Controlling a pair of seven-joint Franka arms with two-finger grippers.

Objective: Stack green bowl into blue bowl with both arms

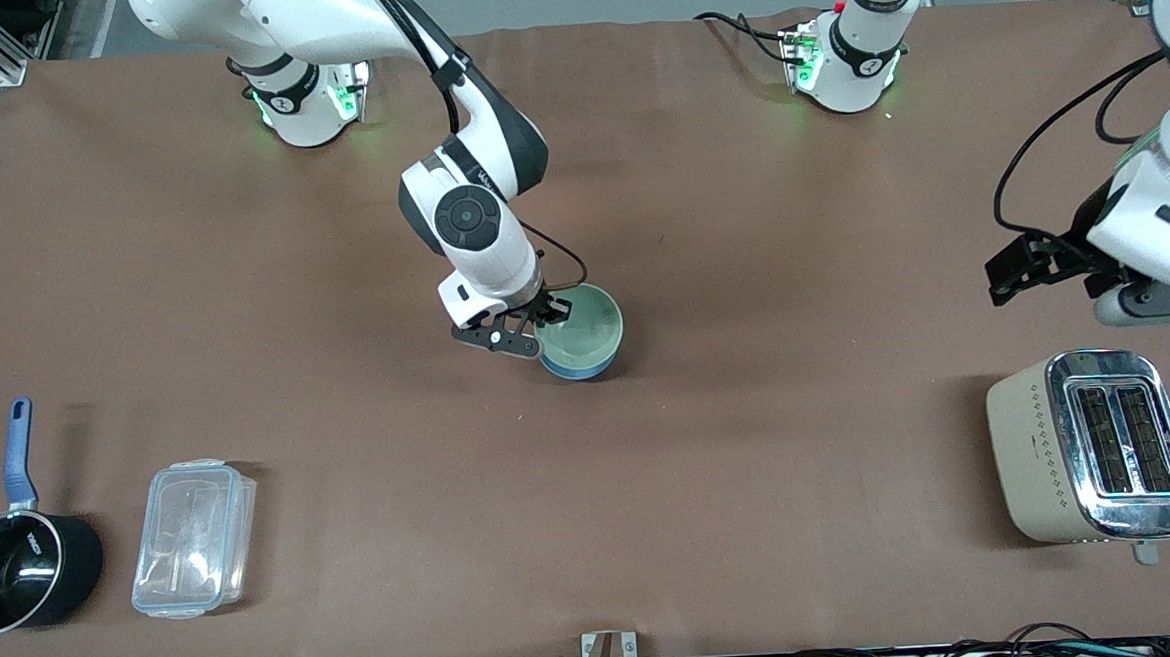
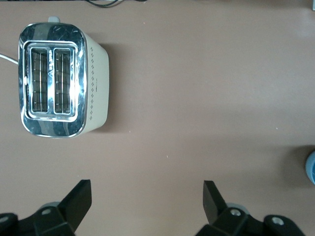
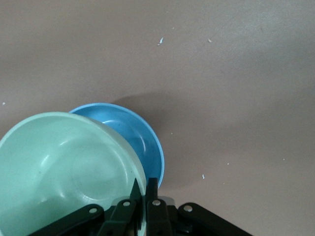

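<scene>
Over the blue bowl [image 1: 579,367], the right gripper [image 1: 541,323] pinches the green bowl's [image 1: 585,326] rim, lowering it; next, release. Left gripper [image 2: 147,194] moves, open, high above the table.

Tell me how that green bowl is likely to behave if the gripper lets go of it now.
The green bowl, pinched at its rim by the right gripper, looks rigid and probably light. It hangs tilted over the blue bowl, so it would likely drop in and settle, perhaps rocking. Its smooth matte wall may slip a little.

A pale mint-green bowl [image 1: 585,326] is seen over a sky-blue bowl [image 1: 579,366]. The worktop [image 1: 753,480] is plain brown. The toaster [image 1: 1092,447] is cream with dotted diamonds.
</scene>
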